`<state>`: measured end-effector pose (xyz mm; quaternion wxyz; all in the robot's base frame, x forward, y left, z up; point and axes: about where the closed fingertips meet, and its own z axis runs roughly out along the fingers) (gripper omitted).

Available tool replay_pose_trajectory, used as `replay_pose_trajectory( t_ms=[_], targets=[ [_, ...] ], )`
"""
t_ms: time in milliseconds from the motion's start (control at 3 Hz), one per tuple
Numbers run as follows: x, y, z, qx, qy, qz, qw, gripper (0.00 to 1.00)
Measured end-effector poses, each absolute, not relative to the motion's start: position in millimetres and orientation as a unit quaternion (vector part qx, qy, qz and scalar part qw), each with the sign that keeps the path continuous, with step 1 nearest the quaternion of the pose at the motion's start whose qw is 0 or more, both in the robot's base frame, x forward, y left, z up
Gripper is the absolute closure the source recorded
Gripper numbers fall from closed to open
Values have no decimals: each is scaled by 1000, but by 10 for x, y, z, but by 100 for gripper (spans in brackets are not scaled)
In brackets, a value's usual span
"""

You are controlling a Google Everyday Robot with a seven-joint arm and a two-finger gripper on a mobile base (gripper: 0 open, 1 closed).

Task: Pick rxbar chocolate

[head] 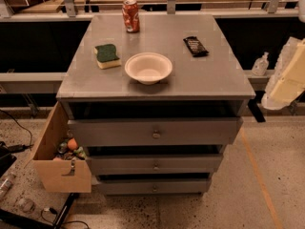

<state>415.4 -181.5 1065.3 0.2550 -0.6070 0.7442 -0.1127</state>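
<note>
Standing before the grey cabinet (205,80), I start at the point farthest left of the gripper (286,80). There a pale wooden bin (52,151) stands open on the floor beside the cabinet, lower than the gripper, with small coloured odds and ends inside, one of them orange.

Up on the cabinet top, and a long way left of the gripper, a green-and-yellow sponge (107,55) lies flat. Behind it, towards the back edge and a bit closer to the gripper, a red soda can (131,15) stands upright. Next comes a white bowl (148,67), upright near the middle of the top, apart from the sponge.

The rxbar chocolate (196,46) is the closest thing to the gripper on the top. It lies flat in its black wrapper at a slant, right of the bowl and touching nothing, with bare grey surface between it and the gripper.

Off the cabinet, a small clear bottle (260,65) stands on a ledge just left of the gripper.

The gripper itself is a pale, cream-coloured shape at the far right edge, beyond the cabinet's right side and over none of the objects. I cannot tell whether it is released or clenched.
</note>
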Motion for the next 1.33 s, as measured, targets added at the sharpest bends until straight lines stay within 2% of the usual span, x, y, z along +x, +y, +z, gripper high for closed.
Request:
replay_pose_trajectory(
  t_ms=[333, 667, 1333],
  targets=[
    [4124, -1766, 10743, -608, 739, -119, 264, 0],
    [4511, -1770, 10703, -582, 741, -117, 312, 0],
    [5841, -1976, 10229, -446, 786, -46, 426, 0]
  ],
)
